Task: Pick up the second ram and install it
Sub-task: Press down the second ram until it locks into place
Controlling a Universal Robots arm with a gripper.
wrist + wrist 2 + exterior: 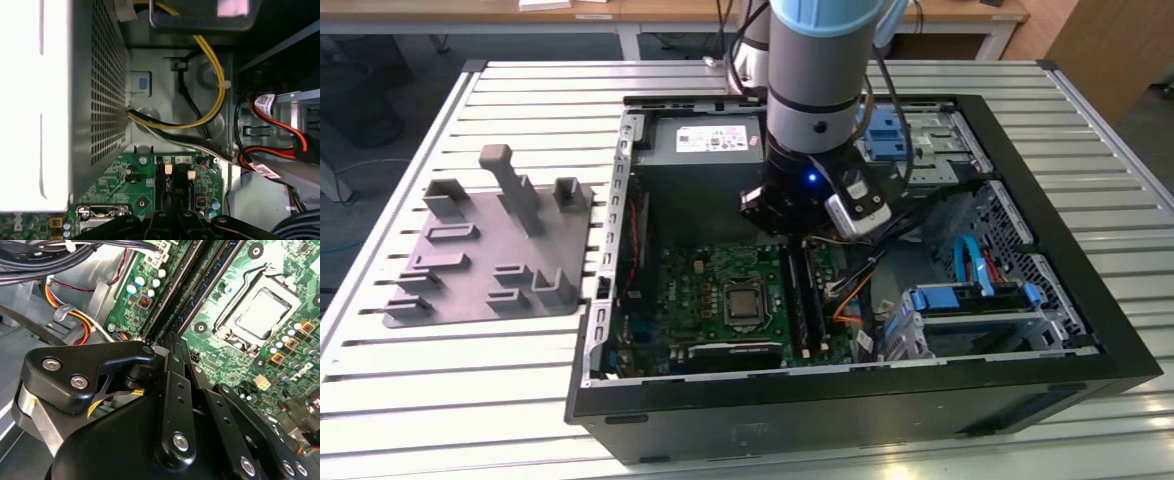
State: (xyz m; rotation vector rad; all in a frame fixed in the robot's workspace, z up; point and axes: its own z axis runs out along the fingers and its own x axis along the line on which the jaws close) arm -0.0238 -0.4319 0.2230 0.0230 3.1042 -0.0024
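Above the motherboard (220, 355), the gripper (172, 342) looks pressed together over the slots (187, 295), the ram (192, 287) apparently seated there; off-line pressing could crack the slot.

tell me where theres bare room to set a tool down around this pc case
Bare slatted table lies in front of the grey tray, plus a strip behind the tray. Inside the case it is crowded: the motherboard, cables, blue drive bays, and the gripper low over the memory slots.
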